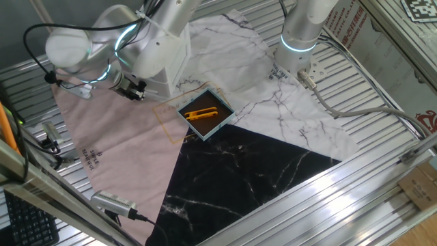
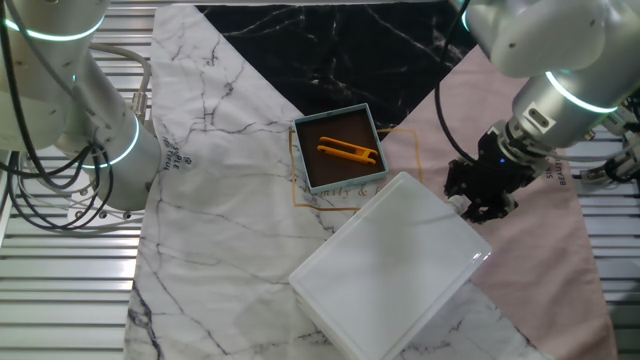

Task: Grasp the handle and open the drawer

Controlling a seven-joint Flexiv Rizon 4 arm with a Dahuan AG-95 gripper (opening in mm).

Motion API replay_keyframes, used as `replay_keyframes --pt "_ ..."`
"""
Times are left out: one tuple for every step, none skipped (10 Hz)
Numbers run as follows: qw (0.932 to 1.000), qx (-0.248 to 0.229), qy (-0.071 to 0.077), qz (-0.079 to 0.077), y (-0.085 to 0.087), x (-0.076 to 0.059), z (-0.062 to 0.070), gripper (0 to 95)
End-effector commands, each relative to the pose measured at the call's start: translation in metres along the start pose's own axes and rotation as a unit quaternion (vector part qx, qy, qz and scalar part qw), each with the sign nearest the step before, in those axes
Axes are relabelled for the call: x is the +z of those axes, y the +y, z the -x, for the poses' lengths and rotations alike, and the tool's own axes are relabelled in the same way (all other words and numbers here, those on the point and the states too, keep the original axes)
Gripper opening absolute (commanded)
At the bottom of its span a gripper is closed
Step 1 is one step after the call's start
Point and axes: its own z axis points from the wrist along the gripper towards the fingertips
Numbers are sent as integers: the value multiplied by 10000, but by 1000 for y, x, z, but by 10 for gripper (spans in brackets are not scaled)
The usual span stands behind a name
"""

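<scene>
The other fixed view shows my gripper (image 2: 478, 203) low at the right edge of the white cabinet (image 2: 385, 262), right at its upper right side, where the drawer front must be. The front itself faces away from this camera, so I see only the flat white top. Between my 2 fingers there is a small pale part, but I cannot see the handle, and I cannot tell if the fingers are pressed on it or only standing around it.

In one fixed view my gripper (image 1: 132, 89) is at the left face of the cabinet (image 1: 164, 68), but my arm covers most of the box. The knob and the drawer front are hidden here too.

My judgement on progress: the approach looks finished, because my fingers are already at the drawer side. I see no drawer sticking out from the box in any view, so I believe it is not opened yet. What is left is to be sure of the pinch on the knob, and then the whole pull.

Beside the cabinet lies the blue-edged tray (image 2: 372, 112) with the orange tool (image 2: 348, 152), well apart from my fingers.
</scene>
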Motion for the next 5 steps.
replay_keyframes --pt "10000 -24 48 33 -1 0 2 380" --pt "10000 -37 69 41 -1 0 2 380" --pt "10000 -35 80 46 -1 0 2 380" --pt "9999 -17 99 56 -1 0 2 380" --pt "9999 -5 114 56 -1 0 2 380"
